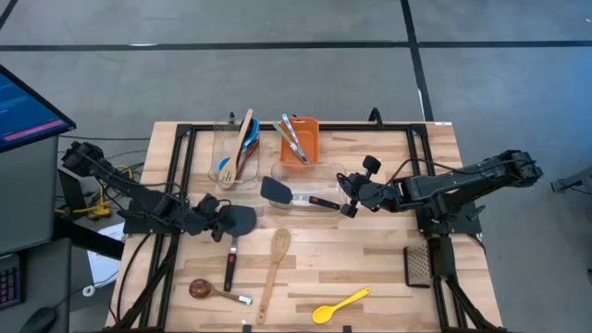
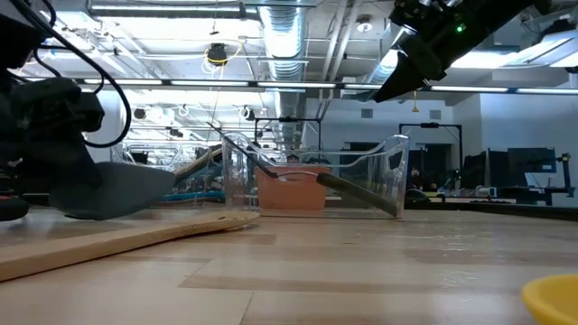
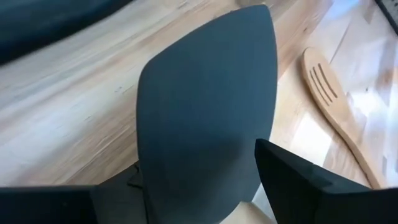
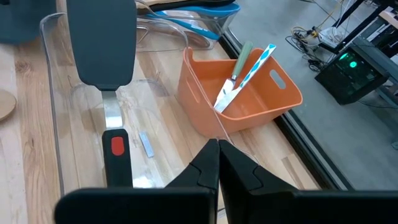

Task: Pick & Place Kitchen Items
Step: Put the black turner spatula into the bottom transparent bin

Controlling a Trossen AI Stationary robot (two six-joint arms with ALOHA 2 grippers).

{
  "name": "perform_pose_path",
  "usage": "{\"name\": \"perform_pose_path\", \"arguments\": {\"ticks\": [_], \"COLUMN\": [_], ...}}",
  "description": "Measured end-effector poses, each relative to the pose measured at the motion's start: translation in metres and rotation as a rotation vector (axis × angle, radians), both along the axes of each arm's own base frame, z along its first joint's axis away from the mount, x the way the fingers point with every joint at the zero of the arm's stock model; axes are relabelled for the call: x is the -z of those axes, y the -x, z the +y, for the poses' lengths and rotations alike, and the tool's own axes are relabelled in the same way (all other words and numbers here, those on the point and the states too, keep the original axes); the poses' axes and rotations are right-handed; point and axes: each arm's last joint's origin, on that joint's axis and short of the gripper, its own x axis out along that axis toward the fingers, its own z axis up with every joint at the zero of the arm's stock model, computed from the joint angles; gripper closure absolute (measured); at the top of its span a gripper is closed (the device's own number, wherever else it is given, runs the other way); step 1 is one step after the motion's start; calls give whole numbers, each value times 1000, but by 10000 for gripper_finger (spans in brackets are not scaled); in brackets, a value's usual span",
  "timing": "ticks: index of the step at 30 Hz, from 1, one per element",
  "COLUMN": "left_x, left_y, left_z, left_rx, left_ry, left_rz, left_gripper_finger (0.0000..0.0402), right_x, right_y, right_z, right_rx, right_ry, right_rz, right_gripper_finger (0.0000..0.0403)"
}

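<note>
**Black turner between open fingers at left, second turner lying in clear tub**

Left gripper [image 1: 215,222] part open around a black turner [image 1: 239,220], matte flat blade; handle mostly hidden in the left wrist view, blade filling the frame. Just beside it, a slotted wooden spatula [image 3: 333,102], pale grain, lying flat on the wooden table [image 1: 370,268]. Right gripper [image 1: 349,197] hovering at the edge of a clear plastic tub [image 4: 56,93], fingers pressed together on nothing. Inside that tub, a second black turner [image 4: 102,46], steel neck and red-dotted handle, partly cut off below. Orange bin [image 4: 249,102] behind, holding a few utensils hard to make out. Yellow spoon [image 1: 340,304] near the front edge, barely cropped into the low view.
</note>
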Motion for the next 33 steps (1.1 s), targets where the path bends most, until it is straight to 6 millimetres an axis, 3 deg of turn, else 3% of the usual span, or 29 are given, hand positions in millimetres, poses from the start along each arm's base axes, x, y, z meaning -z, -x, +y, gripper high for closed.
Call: {"name": "perform_pose_path", "arguments": {"ticks": [11, 15, 24, 33], "left_x": [-2, -2, -6, -24], "left_y": [-2, -2, -5, -14], "left_z": [-1, -1, -3, -7], "left_rx": [-2, -2, 2, 45], "left_ry": [12, 14, 41, 11], "left_rz": [-27, -31, -73, -153], "left_gripper_finger": [207, 248, 387, 401], "right_x": [0, 0, 0, 0], "right_y": [0, 0, 0, 0], "right_z": [0, 0, 0, 0], "right_rx": [0, 0, 0, 0], "right_ry": [0, 0, 0, 0], "right_rz": [0, 0, 0, 0], "right_gripper_finger": [403, 403, 403, 403]}}
